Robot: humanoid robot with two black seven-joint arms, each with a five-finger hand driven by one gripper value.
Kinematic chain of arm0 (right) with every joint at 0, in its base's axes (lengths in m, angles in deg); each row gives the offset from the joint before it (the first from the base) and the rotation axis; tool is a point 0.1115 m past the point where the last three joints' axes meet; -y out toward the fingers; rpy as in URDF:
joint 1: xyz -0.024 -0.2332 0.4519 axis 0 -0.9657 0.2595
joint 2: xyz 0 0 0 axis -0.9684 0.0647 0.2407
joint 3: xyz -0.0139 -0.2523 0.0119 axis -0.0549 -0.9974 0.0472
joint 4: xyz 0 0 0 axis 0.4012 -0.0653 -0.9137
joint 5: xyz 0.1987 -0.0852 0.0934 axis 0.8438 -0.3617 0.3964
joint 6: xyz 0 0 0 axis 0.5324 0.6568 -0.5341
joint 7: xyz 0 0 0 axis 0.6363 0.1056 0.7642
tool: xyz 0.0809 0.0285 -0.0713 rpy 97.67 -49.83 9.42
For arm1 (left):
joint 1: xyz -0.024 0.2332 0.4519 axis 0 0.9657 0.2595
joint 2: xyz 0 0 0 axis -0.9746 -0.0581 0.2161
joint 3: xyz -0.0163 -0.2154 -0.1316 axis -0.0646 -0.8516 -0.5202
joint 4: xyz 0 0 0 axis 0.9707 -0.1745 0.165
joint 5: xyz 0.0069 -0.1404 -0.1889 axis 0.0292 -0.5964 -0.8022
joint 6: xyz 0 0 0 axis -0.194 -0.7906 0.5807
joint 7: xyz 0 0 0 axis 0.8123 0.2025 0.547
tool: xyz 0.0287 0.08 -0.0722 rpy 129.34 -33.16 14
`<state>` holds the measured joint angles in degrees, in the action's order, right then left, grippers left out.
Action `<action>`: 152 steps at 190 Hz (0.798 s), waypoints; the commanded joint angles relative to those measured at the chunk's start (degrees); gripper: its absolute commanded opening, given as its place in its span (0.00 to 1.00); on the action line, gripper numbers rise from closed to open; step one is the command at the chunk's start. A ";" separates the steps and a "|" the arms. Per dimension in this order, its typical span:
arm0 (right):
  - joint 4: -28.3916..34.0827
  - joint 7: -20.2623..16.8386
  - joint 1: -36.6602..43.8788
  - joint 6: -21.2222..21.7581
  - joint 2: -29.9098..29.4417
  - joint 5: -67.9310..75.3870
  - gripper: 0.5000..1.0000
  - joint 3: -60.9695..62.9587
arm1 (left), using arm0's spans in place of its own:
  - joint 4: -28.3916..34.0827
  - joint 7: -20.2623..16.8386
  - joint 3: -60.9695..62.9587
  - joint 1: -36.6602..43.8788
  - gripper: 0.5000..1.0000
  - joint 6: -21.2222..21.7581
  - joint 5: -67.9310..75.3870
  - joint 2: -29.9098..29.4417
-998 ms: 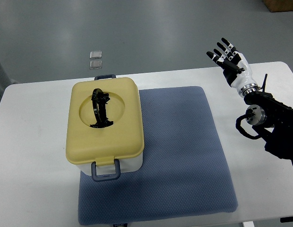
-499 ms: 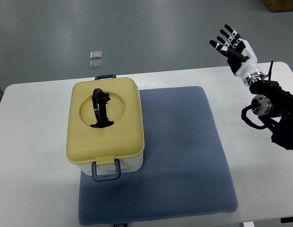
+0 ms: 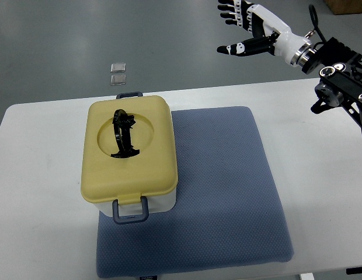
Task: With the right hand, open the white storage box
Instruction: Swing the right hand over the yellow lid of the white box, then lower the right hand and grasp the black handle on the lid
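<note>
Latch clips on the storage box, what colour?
Blue-grey, both clips: near latch and far latch, clearest in the top view.

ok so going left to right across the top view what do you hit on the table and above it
storage box with its yellow lid and black handle → bare part of the blue mat → right hand, fingers spread, raised past the table's far edge → right forearm at the right edge.

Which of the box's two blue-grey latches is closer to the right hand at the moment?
The far latch, at the yellow lid's far edge by the table's back edge. The near latch hangs over the blue mat, farther from the raised, open right hand.
</note>
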<state>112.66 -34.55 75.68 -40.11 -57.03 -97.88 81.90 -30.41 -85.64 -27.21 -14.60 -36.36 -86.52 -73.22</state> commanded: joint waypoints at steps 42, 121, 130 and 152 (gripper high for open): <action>6.39 0.53 8.88 4.57 -0.48 -26.06 0.85 -3.31 | -0.01 0.00 0.09 0.00 1.00 0.00 0.00 0.00; 17.64 0.62 22.16 8.52 -4.17 -31.61 0.85 -13.60 | -0.01 0.00 0.09 0.00 1.00 0.00 0.00 0.00; 18.26 0.62 22.95 8.52 -5.05 -31.70 0.85 -14.39 | -0.01 0.00 0.09 0.00 1.00 0.00 0.00 0.00; 18.78 0.62 23.47 9.23 -8.48 -33.54 0.84 -16.06 | -0.01 0.00 0.09 0.00 1.00 0.00 0.00 0.00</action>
<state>130.98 -33.94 98.46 -31.43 -62.61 -129.82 67.27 -30.41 -85.64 -27.12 -14.60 -36.36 -86.52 -73.22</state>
